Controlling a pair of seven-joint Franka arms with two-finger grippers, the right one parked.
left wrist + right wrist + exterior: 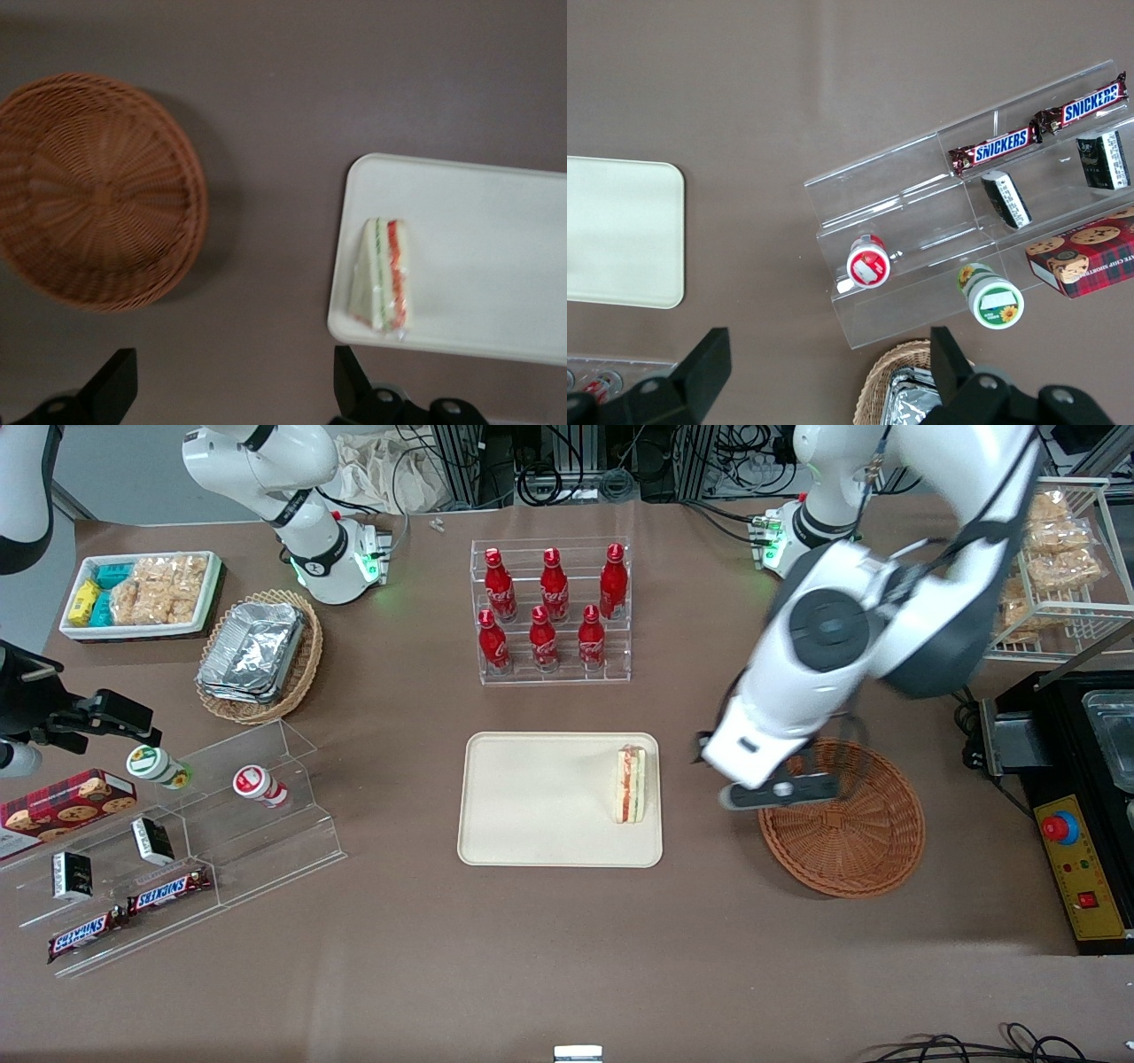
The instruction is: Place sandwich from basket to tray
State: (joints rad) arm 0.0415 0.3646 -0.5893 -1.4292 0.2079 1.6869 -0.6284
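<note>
Front view: the gripper hangs open and empty over the rim of the basket nearest the tray; the sandwich already lies on the tray, just inside the short edge that faces the gripper, its long axis running toward and away from the front camera, parallel to that edge; between gripper and sandwich lies only a strip of bare table; by the look of it the transfer is done and the move that remains is a retreat away from the tray; one sandwich, one tray, one round basket, nothing in the basket.

Left wrist view: two dark fingertips stand spread wide with nothing between them; the basket sits empty toward one finger, the tray toward the other; the sandwich rests flat near the tray corner closest to the gripper, red and green filling layers showing along its edge, clear of the fingers; again one of each.

Right wrist view: only one short end of the tray shows; no sandwich, no round basket, no working gripper here.
</note>
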